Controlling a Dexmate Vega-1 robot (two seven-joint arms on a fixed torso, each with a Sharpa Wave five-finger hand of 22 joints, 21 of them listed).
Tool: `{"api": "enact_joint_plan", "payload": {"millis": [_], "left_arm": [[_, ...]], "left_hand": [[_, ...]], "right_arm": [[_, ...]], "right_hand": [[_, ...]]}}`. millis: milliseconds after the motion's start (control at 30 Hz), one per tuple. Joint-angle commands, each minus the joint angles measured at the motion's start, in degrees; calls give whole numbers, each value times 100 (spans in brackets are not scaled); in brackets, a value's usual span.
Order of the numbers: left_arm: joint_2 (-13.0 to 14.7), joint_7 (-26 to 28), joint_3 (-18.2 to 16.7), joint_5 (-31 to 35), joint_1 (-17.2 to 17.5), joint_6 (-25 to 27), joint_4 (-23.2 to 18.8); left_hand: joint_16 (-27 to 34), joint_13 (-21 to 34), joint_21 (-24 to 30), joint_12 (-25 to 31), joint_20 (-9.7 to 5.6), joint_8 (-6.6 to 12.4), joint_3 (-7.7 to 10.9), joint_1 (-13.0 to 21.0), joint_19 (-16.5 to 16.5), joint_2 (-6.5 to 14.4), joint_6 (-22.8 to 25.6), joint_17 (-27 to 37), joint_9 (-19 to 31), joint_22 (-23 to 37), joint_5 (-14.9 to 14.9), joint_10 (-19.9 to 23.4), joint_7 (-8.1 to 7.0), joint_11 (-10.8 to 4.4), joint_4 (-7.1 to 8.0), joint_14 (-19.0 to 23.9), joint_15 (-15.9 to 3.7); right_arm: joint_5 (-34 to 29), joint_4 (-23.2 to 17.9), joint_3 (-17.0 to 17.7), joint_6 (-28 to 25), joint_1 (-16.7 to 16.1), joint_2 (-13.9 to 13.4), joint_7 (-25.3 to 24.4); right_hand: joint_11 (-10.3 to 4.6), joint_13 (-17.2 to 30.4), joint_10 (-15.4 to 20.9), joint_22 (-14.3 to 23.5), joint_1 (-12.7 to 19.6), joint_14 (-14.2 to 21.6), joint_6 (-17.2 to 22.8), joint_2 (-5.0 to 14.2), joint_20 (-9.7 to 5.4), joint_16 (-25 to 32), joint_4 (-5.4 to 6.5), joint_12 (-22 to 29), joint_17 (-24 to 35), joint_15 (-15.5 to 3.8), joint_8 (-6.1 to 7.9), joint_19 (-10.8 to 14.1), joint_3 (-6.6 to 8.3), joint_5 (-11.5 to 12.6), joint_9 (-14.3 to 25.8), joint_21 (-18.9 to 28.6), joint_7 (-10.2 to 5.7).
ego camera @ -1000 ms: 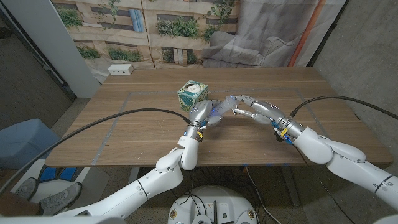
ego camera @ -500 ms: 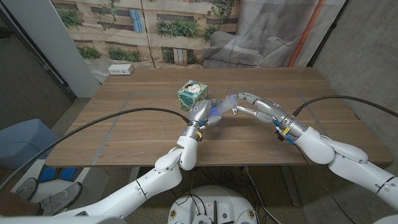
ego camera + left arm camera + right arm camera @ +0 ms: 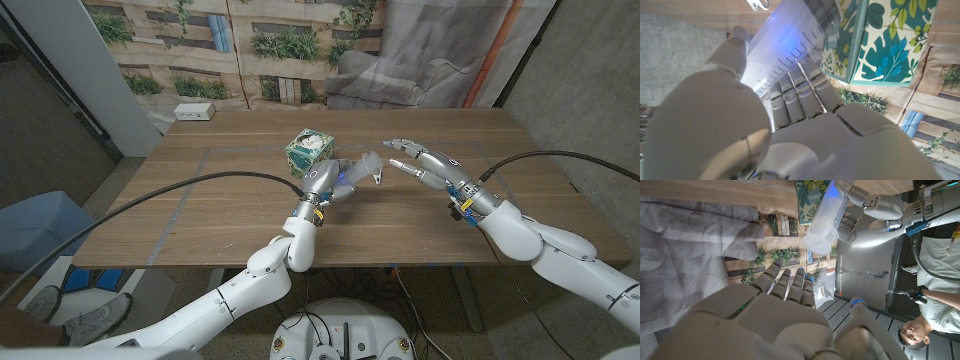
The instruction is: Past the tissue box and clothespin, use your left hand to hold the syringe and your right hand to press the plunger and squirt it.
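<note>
My left hand point(image 3: 323, 184) grips the clear syringe point(image 3: 360, 167) around its barrel and holds it above the table, its wide end pointing toward my right hand. The marked barrel point(image 3: 790, 55) lies across the fingers in the left wrist view. My right hand point(image 3: 424, 162) hovers a short gap to the right of that end, fingers stretched out and apart, touching nothing. The right wrist view shows the syringe point(image 3: 826, 220) beyond my right hand's fingertips point(image 3: 785, 280). The leaf-patterned tissue box point(image 3: 309, 150) stands just behind my left hand. A small clothespin point(image 3: 379, 178) lies on the table under the syringe's end.
A white power strip point(image 3: 194, 112) sits at the table's back left corner. The wooden table point(image 3: 200, 200) stretches to both sides of the hands. A person in white point(image 3: 935, 295) shows at the edge of the right wrist view.
My right hand has drawn back to the right, off the syringe's end. My left hand keeps the syringe in about the same place.
</note>
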Motion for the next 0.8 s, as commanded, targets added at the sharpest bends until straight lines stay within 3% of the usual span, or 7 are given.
{"api": "enact_joint_plan", "payload": {"millis": [33, 567, 800], "left_arm": [[327, -575, -94, 155, 93, 394, -572], [923, -1756, -296, 539, 43, 761, -1416], [1199, -2167, -399, 625, 52, 663, -1627]], "left_hand": [[44, 11, 15, 38, -220, 18, 906, -1026, 95, 1097, 313, 23, 8, 6, 27, 181, 22, -179, 858, 16, -494], [40, 12, 12, 38, -218, 16, 939, -1050, 81, 1091, 307, 22, 8, 8, 24, 176, -3, -184, 848, -2, -503], [40, 13, 10, 28, -219, 16, 951, -1066, 73, 1086, 306, 22, 8, 8, 21, 150, -14, -195, 847, -7, -501]], "right_arm": [[137, 227, 87, -1, 157, 151, -82], [635, 352, 27, -287, 449, 423, -19], [1026, 598, -14, -323, 570, 699, -141]], "right_hand": [[4, 20, 42, 17, 25, 51, 46, 216, -2, 26, 33, -20, -6, -139, 21, 31, 16, 45, 33, 40, -29], [38, 22, -48, 17, 37, 44, -22, 206, 12, 10, 44, -58, -16, -122, -12, 60, 32, 48, 34, 38, -20], [49, 22, -66, 17, 41, 39, -26, 203, 13, 3, 50, -62, -18, -108, -13, 65, 40, 49, 35, 33, -16]]}}
